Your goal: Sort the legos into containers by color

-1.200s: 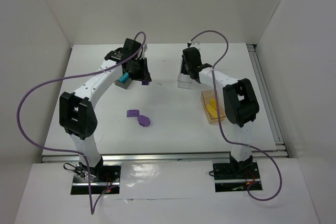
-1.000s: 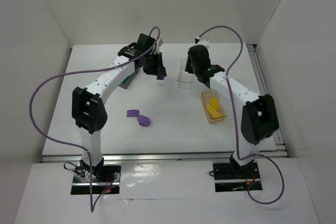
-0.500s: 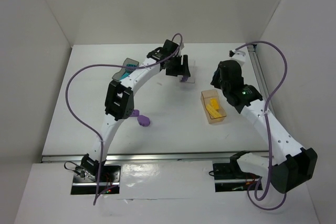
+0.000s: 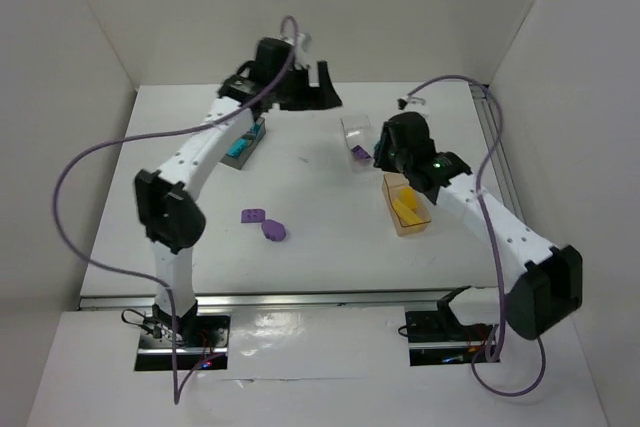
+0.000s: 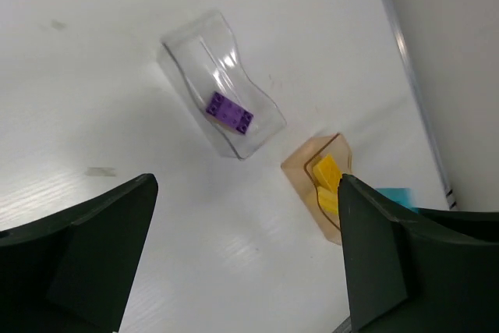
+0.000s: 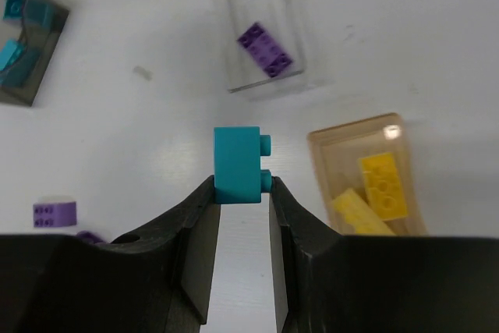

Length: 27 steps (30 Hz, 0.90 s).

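Observation:
My left gripper (image 4: 312, 87) hangs open and empty, high above the table's back. Below it lies the clear tub (image 5: 234, 52) holding one purple brick (image 5: 228, 112). My right gripper (image 6: 242, 185) is shut on a teal brick (image 6: 238, 163), held in the air between the clear tub (image 6: 257, 5) and the amber tub (image 6: 351, 142). The amber tub holds yellow bricks (image 6: 382, 185). The dark grey tub (image 4: 245, 142) at the back left holds teal bricks (image 6: 15, 52). Two purple pieces (image 4: 253, 216) lie loose on the table, one of them rounded (image 4: 274, 232).
White walls close in the table on three sides. A metal rail (image 4: 510, 197) runs along the right edge. Purple cables loop above both arms. The amber tub (image 4: 408, 209) sits just below my right gripper (image 4: 385, 152) in the top view.
My left gripper opened over the clear tub, left the purple brick in it, and rose toward the back left. My right arm swung left toward the tubs, still holding the teal brick.

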Each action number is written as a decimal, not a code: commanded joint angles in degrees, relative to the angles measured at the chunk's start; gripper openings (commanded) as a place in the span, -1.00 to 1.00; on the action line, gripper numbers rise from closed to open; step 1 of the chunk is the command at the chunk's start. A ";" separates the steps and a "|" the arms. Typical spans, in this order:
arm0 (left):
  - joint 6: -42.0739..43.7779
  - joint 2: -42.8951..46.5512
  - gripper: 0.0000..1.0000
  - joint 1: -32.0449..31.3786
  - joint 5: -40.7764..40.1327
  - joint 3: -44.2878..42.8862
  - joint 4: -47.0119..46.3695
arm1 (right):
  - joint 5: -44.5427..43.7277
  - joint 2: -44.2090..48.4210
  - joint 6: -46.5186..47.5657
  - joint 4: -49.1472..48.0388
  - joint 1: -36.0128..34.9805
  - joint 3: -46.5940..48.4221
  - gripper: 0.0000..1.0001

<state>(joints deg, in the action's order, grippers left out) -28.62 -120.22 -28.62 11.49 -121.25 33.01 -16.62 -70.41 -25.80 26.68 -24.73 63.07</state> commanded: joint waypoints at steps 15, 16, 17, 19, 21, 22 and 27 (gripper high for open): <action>1.99 40.58 1.00 35.82 -9.20 32.12 9.26 | 17.84 -67.11 6.11 -9.72 -18.25 65.48 -0.51; 1.29 42.51 1.00 36.70 -8.68 33.35 9.26 | 17.85 -69.66 6.11 -9.19 -18.25 68.73 -0.47; 1.29 43.49 1.00 37.23 -8.67 35.62 9.26 | 18.37 -73.86 5.59 -9.19 -18.25 73.64 -0.47; -0.46 45.77 1.00 37.94 -7.36 38.18 9.26 | 18.38 -76.53 5.59 -12.24 -18.25 76.05 -0.33; -1.25 47.18 1.00 37.94 -4.82 42.31 7.60 | 18.91 -78.55 5.07 -15.15 -18.25 76.06 -0.26; -1.26 48.23 1.00 37.94 -4.81 44.76 7.59 | 19.52 -79.17 5.06 -17.42 -18.25 76.06 -0.06; -1.26 49.03 1.00 37.94 -3.75 49.52 6.45 | 19.35 -76.84 5.76 -18.41 -18.25 76.00 0.86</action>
<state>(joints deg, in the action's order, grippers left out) -28.97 -71.79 9.26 5.78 -73.52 41.82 2.39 -151.52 -20.78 14.26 -43.22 136.59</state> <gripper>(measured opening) 1.000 0.900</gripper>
